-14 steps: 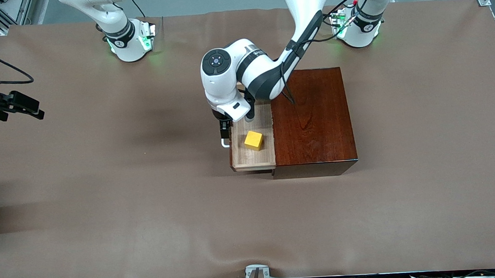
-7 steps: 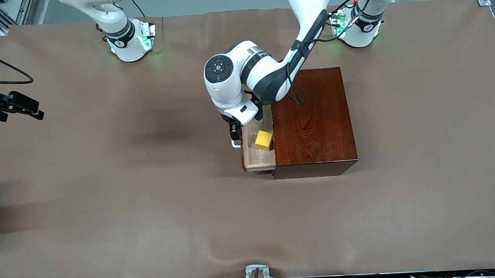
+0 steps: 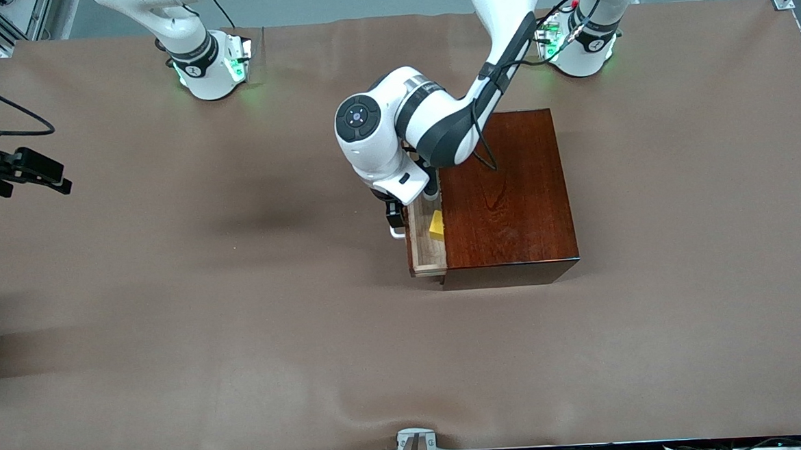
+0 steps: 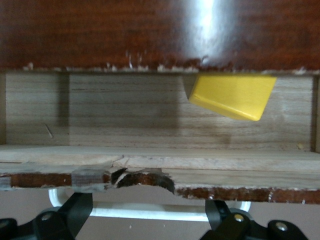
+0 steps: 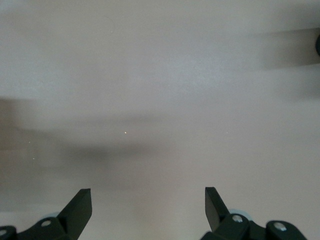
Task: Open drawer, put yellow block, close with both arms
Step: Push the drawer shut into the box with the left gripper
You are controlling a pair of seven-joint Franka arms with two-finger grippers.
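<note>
The front camera looks down from high across the table, facing both bases. The left wrist camera sits close above the left gripper (image 4: 145, 220), sharing the drawer (image 4: 150, 115) with it. The right wrist camera faces bare table past the right gripper (image 5: 148, 207).

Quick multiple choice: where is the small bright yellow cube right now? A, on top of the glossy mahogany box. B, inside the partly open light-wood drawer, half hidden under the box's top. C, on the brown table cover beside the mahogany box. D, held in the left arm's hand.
B: the small bright yellow cube lies on the floor of the light-wood drawer, partly under the glossy mahogany box.
</note>
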